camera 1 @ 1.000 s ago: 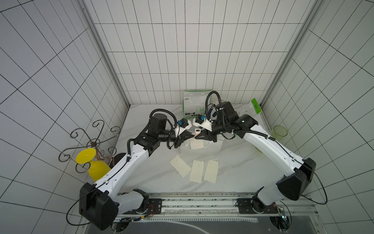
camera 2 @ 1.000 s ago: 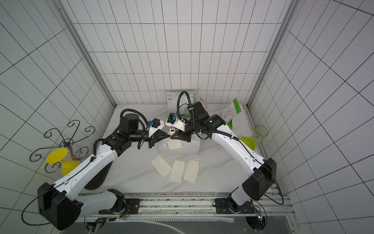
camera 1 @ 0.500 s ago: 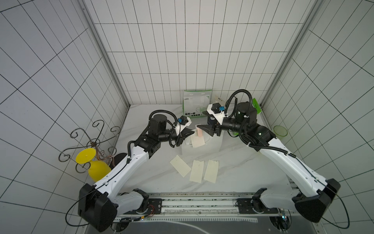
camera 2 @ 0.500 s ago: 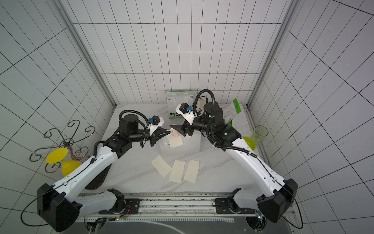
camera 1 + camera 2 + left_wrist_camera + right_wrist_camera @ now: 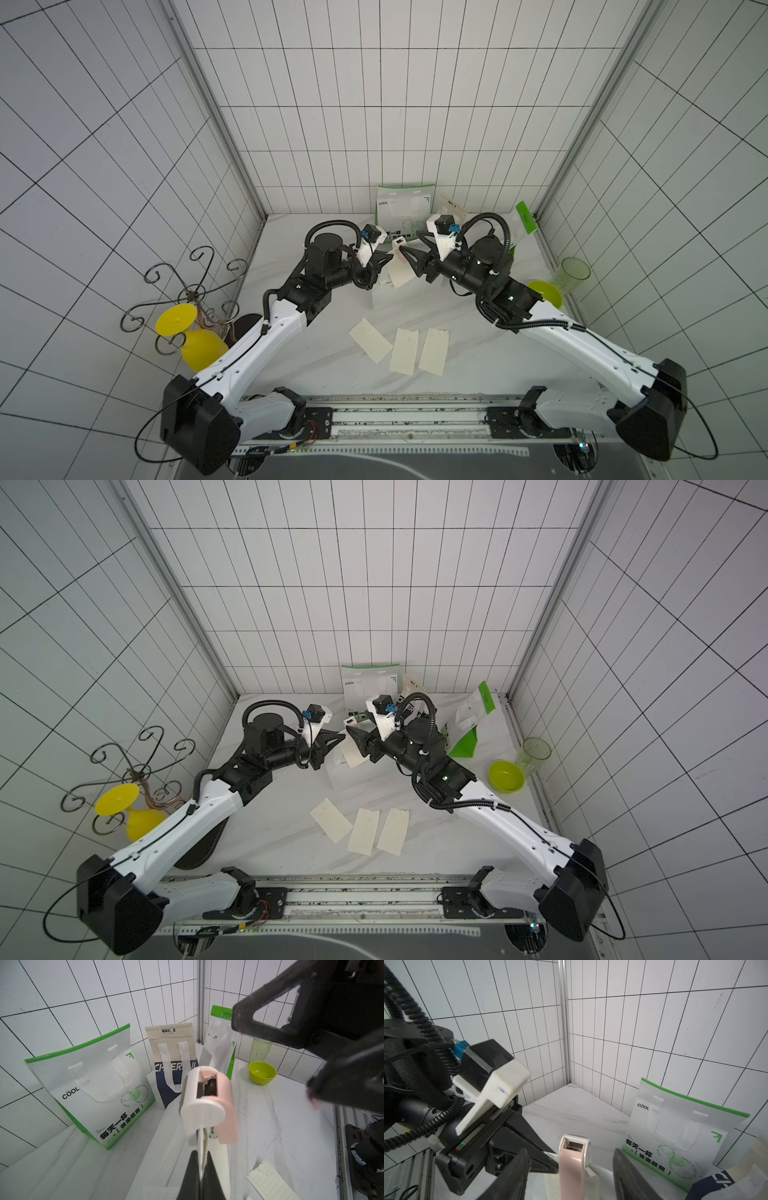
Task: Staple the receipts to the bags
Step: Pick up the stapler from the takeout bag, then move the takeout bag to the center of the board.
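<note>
My left gripper is shut on the top edge of the plain white bag, with a cream receipt pinched against it. A pink-and-white stapler sits clamped over that edge just past the fingertips. My right gripper is open, with a jaw on each side of the stapler and clear of it. Three loose receipts lie flat near the front. A green-and-white bag, the navy bag and a second green-and-white bag stand at the back wall.
A translucent green cup and a yellow-green bowl stand by the right wall. A black scrolled metal stand and a yellow goblet are at the left wall. The arms' rail runs along the front edge.
My right gripper has opened off the stapler, and the right arm has risen. The left gripper has kept its hold on the bag and receipt.
</note>
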Available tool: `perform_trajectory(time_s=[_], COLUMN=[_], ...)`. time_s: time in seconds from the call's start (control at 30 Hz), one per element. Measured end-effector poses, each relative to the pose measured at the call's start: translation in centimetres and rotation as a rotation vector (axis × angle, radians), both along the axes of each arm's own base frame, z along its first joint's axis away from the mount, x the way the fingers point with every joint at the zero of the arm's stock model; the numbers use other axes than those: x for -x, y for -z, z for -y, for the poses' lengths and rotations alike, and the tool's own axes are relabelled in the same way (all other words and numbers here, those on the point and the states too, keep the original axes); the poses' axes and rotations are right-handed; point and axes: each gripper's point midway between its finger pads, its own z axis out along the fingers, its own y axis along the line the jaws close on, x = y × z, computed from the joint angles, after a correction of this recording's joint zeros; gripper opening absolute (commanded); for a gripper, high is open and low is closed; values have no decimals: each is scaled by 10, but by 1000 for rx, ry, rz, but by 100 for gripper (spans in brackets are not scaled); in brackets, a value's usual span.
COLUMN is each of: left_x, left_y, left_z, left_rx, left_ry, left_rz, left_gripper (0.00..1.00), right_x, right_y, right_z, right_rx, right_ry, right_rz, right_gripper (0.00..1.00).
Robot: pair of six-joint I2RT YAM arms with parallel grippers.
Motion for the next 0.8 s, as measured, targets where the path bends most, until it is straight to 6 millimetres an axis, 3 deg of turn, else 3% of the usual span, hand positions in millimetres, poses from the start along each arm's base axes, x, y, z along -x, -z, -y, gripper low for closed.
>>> perform_trajectory(time_s=[0.37, 0.63, 0.8], left_x=[0, -1, -2], left_y=[-3, 0, 1], left_z=[2, 3, 2], left_rx=[9, 9, 9], left_ry=[5, 7, -3], left_rz=[9, 0, -6], left_gripper=[0, 0, 0], right_x=[-16, -17, -19], right_y=[30, 31, 25], right_z=[-19, -23, -24], right_rx=[46, 66, 45], right_ry=[36, 62, 84], right_rz=[-25, 2, 27], right_gripper=[47, 12, 6])
